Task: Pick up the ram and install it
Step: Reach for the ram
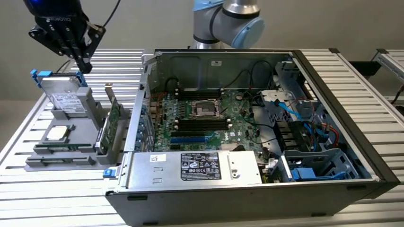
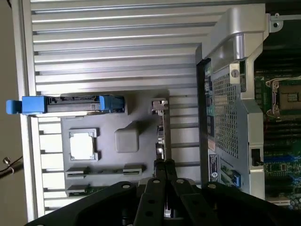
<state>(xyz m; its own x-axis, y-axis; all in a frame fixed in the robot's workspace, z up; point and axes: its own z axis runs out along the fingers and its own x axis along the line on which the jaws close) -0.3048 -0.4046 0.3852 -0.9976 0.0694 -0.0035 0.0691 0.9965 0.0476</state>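
Note:
The ram (image 1: 63, 147) is a thin green stick held between grey clips near the front of the grey holder (image 1: 38, 163), at the exterior view's left. In the wrist view a green strip of ram (image 2: 89, 190) shows in the holder's slot, close to the black fingers. My gripper (image 1: 85, 66) hangs high above the holder's right side, over the expansion card, with its fingers together and nothing between them. Seen from the wrist, the gripper (image 2: 164, 165) sits above the upright expansion card (image 2: 160, 134).
A CPU (image 1: 57, 133) lies in the holder. The green expansion card (image 1: 113, 120) stands upright in the holder, on the side next to the open PC case (image 1: 252, 189). The motherboard (image 1: 202, 118) with its black slots lies inside the case, behind the power supply (image 1: 196, 168).

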